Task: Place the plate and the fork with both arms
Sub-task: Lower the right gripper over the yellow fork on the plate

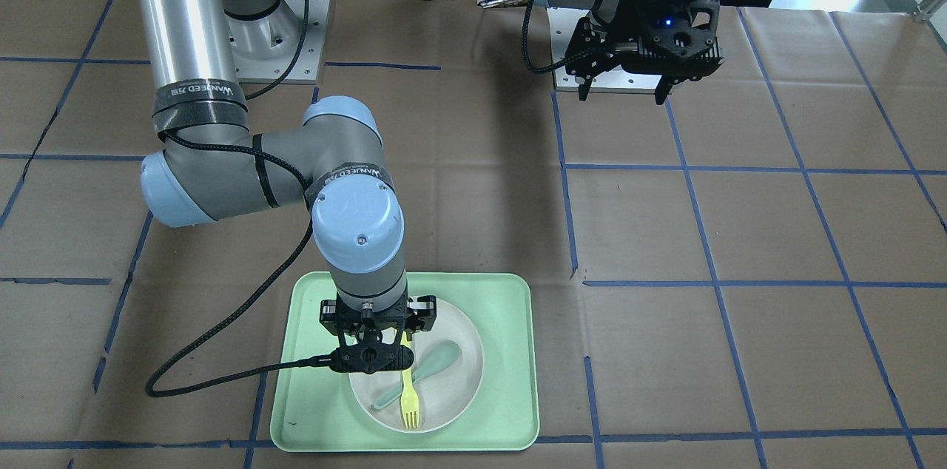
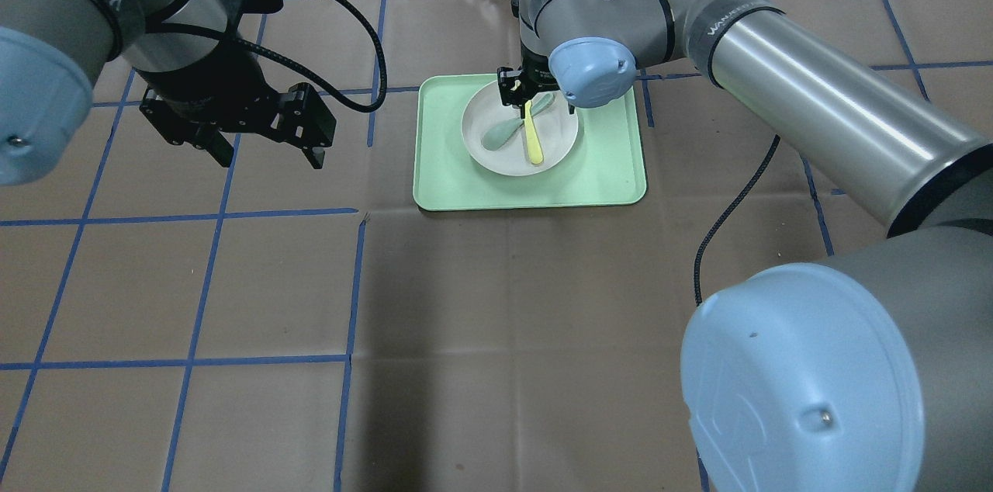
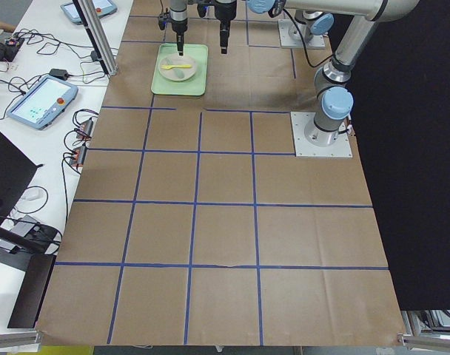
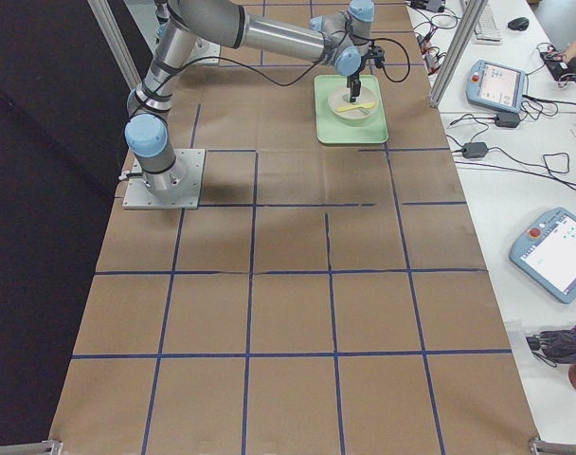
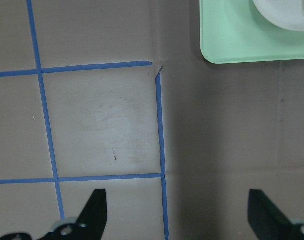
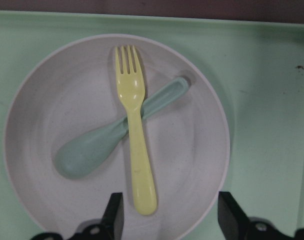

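Note:
The off-white plate [image 1: 466,395] sits on the mint-green tray [image 1: 510,380]. The yellow fork [image 1: 408,399] lies in the plate, crossed over a teal spoon [image 1: 436,364]. In the right wrist view the fork [image 6: 135,135] lies flat on the plate [image 6: 192,165], its handle end between the spread fingers. My right gripper [image 1: 373,351] is open and low over the plate's robot-side edge, holding nothing. It also shows in the overhead view [image 2: 521,92]. My left gripper [image 2: 264,154] is open and empty, hovering over bare table well to the tray's left.
The tray [image 2: 605,174] lies at the table's far side from the robot. The left wrist view shows its corner [image 5: 232,40] and a bit of plate [image 5: 287,12]. The right arm's black cable [image 1: 207,380] loops beside the tray. Blue tape lines grid the brown table.

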Motion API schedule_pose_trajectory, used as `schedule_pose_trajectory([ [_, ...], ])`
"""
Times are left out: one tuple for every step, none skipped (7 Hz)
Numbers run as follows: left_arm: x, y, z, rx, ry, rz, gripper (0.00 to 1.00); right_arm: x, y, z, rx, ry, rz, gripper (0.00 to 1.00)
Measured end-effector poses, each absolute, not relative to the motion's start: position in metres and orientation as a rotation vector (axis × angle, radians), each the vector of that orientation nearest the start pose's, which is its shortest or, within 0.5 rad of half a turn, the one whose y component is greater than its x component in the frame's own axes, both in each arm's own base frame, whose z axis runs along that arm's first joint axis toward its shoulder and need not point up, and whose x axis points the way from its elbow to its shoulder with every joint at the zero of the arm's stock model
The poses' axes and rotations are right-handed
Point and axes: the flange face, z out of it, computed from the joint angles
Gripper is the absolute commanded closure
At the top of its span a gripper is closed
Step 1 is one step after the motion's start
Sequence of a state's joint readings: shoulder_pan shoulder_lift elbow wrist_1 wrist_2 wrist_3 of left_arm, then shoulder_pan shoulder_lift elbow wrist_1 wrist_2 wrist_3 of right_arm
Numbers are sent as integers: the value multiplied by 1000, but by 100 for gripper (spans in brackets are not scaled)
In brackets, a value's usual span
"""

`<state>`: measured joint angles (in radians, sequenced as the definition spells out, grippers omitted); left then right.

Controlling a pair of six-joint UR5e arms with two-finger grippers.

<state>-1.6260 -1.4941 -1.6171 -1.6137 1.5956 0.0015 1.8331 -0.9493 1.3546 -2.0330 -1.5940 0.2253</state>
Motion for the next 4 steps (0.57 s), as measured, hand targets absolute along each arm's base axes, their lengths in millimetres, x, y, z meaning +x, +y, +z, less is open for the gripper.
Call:
schedule_pose_trajectory([
  [-156, -450, 497, 89, 3116, 20, 0, 312, -656, 253, -51, 3150, -88, 50],
  [-156, -450, 497, 89, 3117, 22, 0, 312, -657, 247, -43, 3150, -82, 51],
  [-156, -450, 496, 89, 3117, 23, 0, 313, -659, 241, -18, 3150, -77, 51],
  [-156, -450, 496, 89, 3117, 23, 0, 314, -660, 236, 10, 3147, -73, 52],
])
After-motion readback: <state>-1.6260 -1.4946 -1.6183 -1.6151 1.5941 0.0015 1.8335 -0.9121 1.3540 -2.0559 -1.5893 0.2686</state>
